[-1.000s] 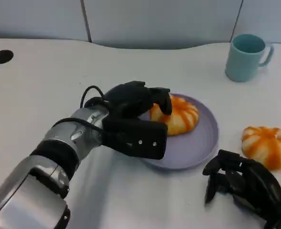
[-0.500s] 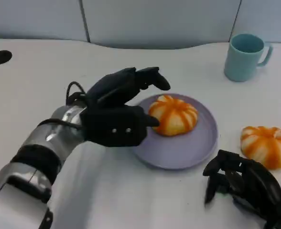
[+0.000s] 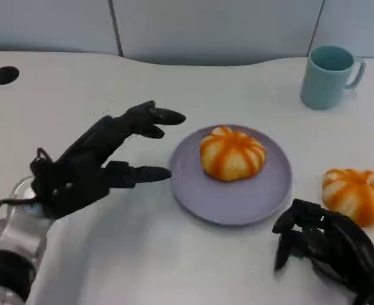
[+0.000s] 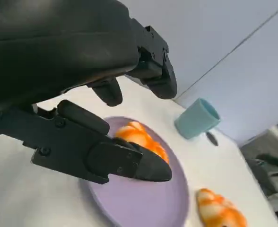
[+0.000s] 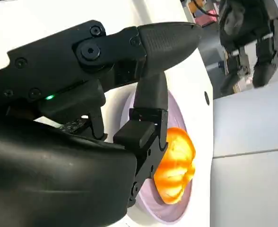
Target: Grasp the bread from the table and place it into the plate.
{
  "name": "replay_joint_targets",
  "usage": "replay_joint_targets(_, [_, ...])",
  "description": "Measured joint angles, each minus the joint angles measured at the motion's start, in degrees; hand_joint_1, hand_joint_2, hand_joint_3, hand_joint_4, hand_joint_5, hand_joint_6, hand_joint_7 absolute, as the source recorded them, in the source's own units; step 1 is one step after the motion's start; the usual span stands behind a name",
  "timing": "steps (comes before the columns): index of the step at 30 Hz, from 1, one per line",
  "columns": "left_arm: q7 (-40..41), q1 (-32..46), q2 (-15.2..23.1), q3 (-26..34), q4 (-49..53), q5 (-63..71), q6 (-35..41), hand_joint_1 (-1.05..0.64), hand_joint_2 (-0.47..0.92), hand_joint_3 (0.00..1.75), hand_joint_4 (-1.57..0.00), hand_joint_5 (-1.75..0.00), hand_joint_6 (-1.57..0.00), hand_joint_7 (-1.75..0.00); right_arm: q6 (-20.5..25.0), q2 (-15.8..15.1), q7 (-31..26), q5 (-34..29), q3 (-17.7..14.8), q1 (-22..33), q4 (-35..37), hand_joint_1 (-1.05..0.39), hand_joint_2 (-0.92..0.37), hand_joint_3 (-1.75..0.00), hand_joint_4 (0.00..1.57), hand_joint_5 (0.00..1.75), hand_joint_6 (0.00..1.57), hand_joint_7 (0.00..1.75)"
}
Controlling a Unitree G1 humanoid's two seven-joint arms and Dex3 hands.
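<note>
The black left hand hovers empty beside the round lilac plate, fingers spread, in the head view; the orange-striped round bread sits in the plate, a second striped bun lies on the white table by the right hand, fingers curled around nothing. The left wrist view shows a teal mug beyond the plate. Placement looks done; next, I judge, comes retreat.
</note>
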Motion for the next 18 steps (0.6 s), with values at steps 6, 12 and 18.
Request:
replay_joint_targets(6, [-7.7, 10.7, -1.8, 6.4, -9.7, -13.6, 4.1, -0.7, 0.92, 0.23, -0.27, -0.96, -0.41, -0.27, -0.2, -0.1, -0.1, -0.2, 0.0, -0.1, 0.2, -0.52, -0.92, -0.25, 0.66, 1.61, 0.68, 1.21])
replay_joint_targets(12, [-11.6, 20.7, -5.7, 10.8, -18.6, -25.2, 10.4, -0.65, 0.92, 0.26, -0.37, -0.94, -0.49, -0.24, -0.9, -0.1, -0.2, -0.4, -0.1, -0.2, 0.8, -0.51, -0.92, -0.25, 0.67, 1.59, 0.69, 1.19])
replay_joint_targets(18, [-12.4, 28.8, -9.6, 13.9, -31.0, -36.7, 25.7, -0.61, 0.92, 0.25, -0.43, -1.04, -0.63, -0.27, -1.0, -0.1, -0.2, -0.4, -0.1, -0.4, 1.0, -0.53, -0.92, -0.25, 0.68, 1.59, 0.7, 1.2])
